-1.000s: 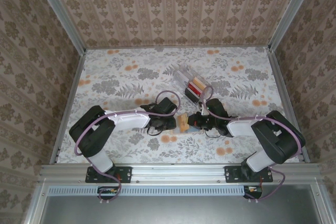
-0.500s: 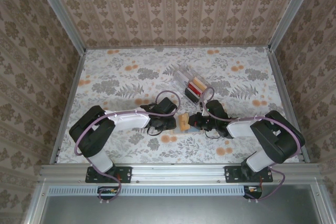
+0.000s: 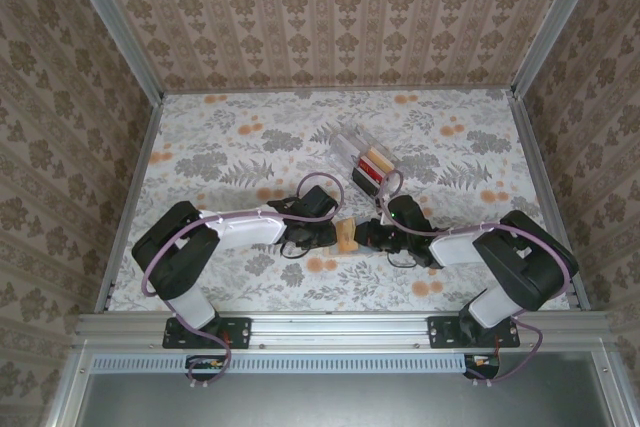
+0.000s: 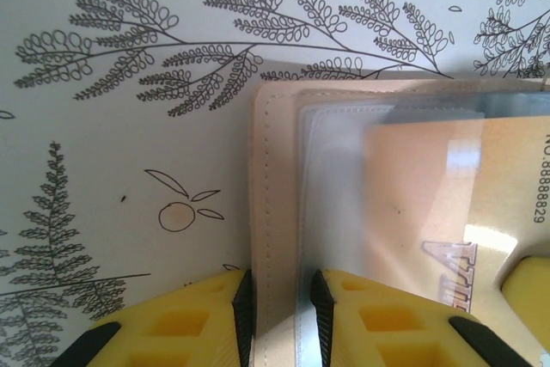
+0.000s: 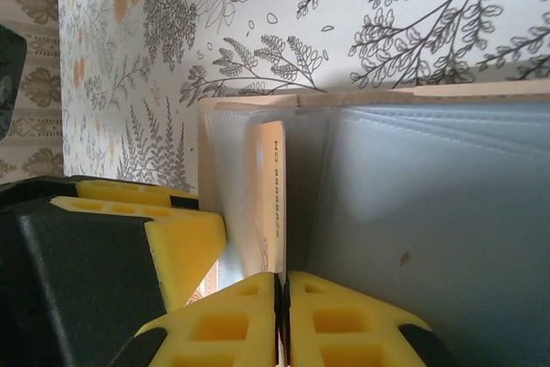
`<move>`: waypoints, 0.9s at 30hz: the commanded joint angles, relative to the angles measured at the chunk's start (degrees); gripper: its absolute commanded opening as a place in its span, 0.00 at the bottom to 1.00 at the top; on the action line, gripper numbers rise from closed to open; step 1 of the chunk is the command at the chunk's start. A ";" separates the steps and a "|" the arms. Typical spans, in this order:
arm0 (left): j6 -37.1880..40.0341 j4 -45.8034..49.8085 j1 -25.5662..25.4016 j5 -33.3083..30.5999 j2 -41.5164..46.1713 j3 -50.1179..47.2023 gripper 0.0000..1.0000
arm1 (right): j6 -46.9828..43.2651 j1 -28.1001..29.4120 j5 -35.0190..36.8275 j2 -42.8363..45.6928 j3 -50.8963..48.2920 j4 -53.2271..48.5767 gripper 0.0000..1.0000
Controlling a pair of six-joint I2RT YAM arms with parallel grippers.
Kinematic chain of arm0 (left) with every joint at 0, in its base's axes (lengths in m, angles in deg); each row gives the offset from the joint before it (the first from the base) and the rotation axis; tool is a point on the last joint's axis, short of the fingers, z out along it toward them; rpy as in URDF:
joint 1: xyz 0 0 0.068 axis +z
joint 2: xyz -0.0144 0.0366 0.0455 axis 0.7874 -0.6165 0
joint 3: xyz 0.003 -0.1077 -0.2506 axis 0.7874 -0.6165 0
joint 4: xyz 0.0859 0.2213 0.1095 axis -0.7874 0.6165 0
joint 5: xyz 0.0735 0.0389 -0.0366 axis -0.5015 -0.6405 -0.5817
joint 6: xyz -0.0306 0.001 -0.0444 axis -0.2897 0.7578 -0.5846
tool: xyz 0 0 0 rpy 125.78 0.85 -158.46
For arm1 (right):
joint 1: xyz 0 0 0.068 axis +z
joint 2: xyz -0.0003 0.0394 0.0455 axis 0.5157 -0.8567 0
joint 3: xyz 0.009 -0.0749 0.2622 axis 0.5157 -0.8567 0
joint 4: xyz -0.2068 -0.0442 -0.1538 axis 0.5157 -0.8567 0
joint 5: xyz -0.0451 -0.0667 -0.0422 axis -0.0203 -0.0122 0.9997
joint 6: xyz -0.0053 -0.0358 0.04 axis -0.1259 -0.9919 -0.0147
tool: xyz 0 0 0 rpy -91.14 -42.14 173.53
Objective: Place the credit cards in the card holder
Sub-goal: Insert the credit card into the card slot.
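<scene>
Two tools: left tool clamps wallet; right tool pinches credit card.
Credit card: likely stiff, slick; take exposed edge.

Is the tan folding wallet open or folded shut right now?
The tan folding wallet is open: its grey inner lining lies exposed, the left pincer grips one flap alone, a pale orange plastic card showing inside.

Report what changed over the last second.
The right gripper slid left, closing in on the tan wallet; its fingers now pinch what looks like the edge of the orange-yellow card inside. The left gripper kept its hold on the wallet's flap. The wallet and the card holder stayed put.
</scene>
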State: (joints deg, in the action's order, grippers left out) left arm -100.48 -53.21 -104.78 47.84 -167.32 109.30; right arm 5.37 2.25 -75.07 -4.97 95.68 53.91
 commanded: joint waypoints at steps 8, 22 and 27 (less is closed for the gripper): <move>-0.57 0.07 -0.50 0.46 -0.93 -0.93 0.29 | -0.28 1.52 3.24 2.09 4.25 -14.13 0.24; -0.35 -0.36 -0.50 0.89 -1.23 -0.64 0.29 | -4.44 1.51 3.38 2.89 10.70 -25.71 0.18; -0.47 -0.60 -0.51 0.69 -0.79 -1.11 0.29 | -4.73 1.91 8.20 3.75 11.86 -30.56 0.22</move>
State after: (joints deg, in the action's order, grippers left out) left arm -100.48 -53.36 -104.78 47.91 -167.32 109.30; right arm 1.50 3.63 -69.87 -1.58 105.45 28.89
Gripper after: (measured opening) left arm 0.292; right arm 0.219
